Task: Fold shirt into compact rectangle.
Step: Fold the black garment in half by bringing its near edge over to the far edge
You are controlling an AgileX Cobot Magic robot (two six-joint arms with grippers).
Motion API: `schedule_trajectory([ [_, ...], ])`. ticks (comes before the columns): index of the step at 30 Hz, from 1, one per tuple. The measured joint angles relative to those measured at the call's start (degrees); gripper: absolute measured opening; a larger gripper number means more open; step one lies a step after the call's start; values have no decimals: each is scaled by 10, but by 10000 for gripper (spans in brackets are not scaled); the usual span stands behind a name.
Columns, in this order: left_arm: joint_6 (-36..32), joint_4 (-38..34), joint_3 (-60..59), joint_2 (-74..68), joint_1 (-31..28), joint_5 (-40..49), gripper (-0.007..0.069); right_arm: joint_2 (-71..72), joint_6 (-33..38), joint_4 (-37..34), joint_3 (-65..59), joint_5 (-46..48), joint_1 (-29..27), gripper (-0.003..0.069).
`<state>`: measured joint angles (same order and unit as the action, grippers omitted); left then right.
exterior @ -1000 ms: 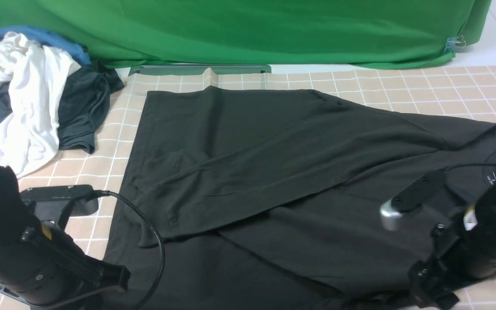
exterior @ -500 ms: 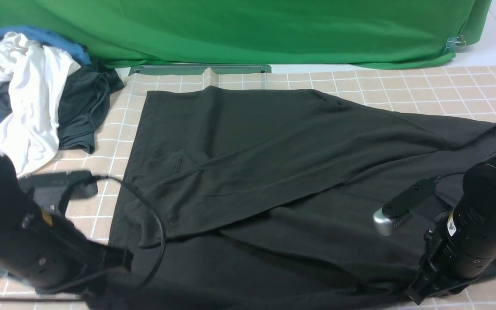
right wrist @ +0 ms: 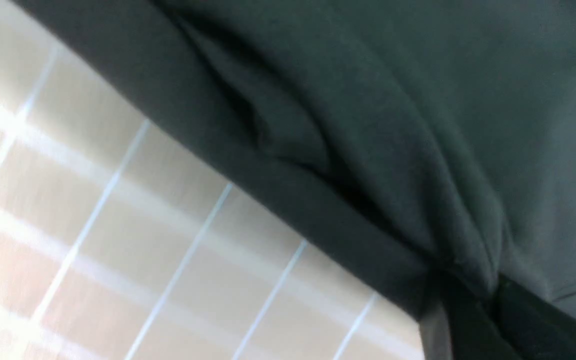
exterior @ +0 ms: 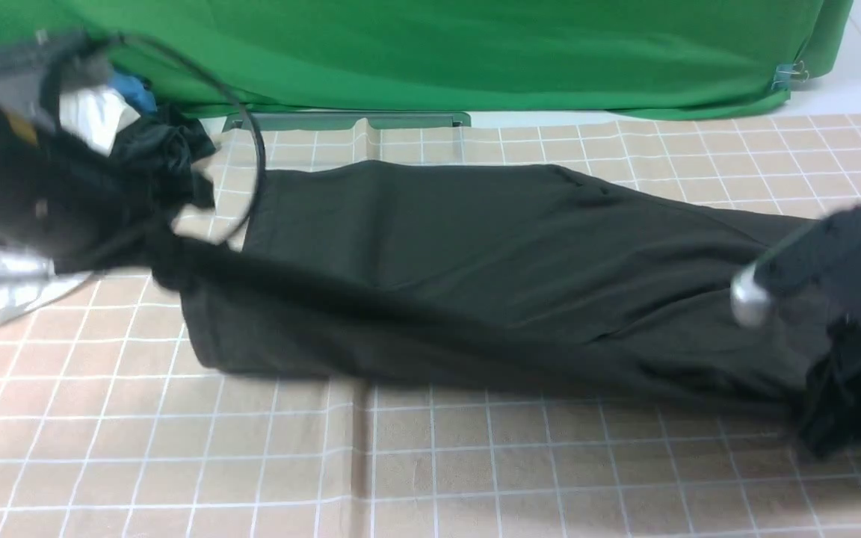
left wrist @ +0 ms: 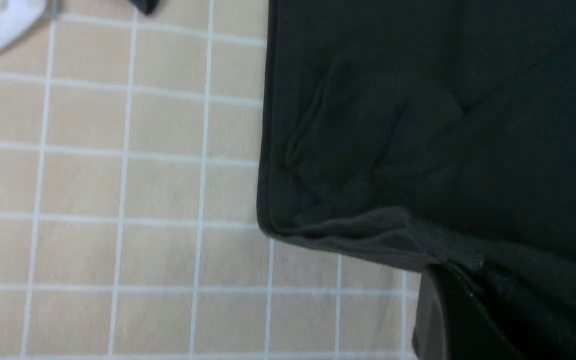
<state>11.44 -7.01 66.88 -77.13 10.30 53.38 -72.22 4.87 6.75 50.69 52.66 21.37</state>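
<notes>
Left tool (left wrist: 455, 280) and right tool (right wrist: 463, 295) clamped on near edge of large black cotton T-shirt (exterior: 490, 254), spread along beige gridded counter (exterior: 430, 463) (edge aloft). Lengthwise fold, I judge; next lay edge over far side.

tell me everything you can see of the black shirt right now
The black shirt is a large, matte, cotton-looking garment, stretched in a long band across the checked tablecloth. Its near edge is a soft fold; the layer above is lifted between the grippers. The left gripper pinches a hemmed corner at its left end; the right gripper pinches bunched cloth at its right end. No print shows; motion blurs both ends.
</notes>
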Motion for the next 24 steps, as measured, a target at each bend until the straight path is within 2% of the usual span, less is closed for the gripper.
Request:
schedule_trajectory([
  [8, 0, -3, 151, -146, -6, -26, 18, -118, 55, 1, 163, 9, -95, 69],
  [12, 0, 2, 232, -239, -6, -28, 18, -215, 71, 0, 257, 19, -120, 67],
  [15, -13, -1, 282, -288, -6, 2, 18, -280, 73, -1, 317, 49, -125, 68],
  [17, -47, -15, 303, -319, -6, 50, 18, -317, 73, -9, 351, 83, -126, 68],
  [20, -103, -42, 303, -336, -6, 113, 18, -345, 74, -27, 369, 99, -126, 67],
  [24, -130, -57, 272, -335, 4, 143, 18, -346, 74, -37, 374, 105, -126, 67],
])
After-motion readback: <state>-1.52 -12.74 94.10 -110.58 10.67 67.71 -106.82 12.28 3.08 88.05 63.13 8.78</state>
